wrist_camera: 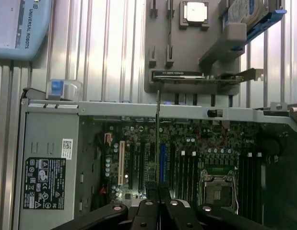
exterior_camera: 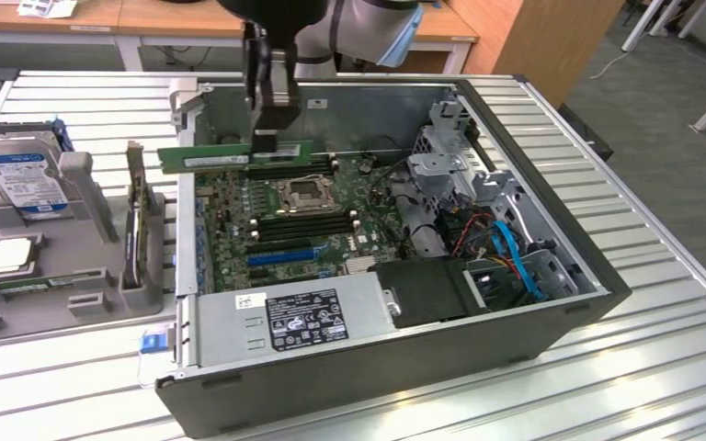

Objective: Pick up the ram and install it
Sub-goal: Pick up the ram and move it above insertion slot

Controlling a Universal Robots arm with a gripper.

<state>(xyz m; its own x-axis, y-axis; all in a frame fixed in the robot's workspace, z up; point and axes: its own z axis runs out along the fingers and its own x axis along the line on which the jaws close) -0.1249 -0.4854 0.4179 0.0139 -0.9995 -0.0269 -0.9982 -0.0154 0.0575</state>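
The ram (exterior_camera: 206, 158) is a long green stick, held level on its long edge over the far side of the motherboard (exterior_camera: 233, 209) inside the open computer case (exterior_camera: 550, 197). My gripper (exterior_camera: 276, 138) comes down from above and is shut on the ram's upper edge near its middle. In the wrist view the ram (wrist_camera: 158, 139) shows edge-on as a thin line running out from my gripper (wrist_camera: 159, 203), across the board and the case wall. The ram hangs well above the board, not lined up with the black memory slots beside the processor socket (exterior_camera: 301, 193).
A grey holder (exterior_camera: 47, 294) at the exterior view's left carries a hard drive (exterior_camera: 22, 179), a silver processor chip (exterior_camera: 7, 255) and an upright card (exterior_camera: 142, 216). Inside the case are the power supply (exterior_camera: 298, 317), a metal drive cage (exterior_camera: 445, 175) and blue cables (exterior_camera: 518, 262).
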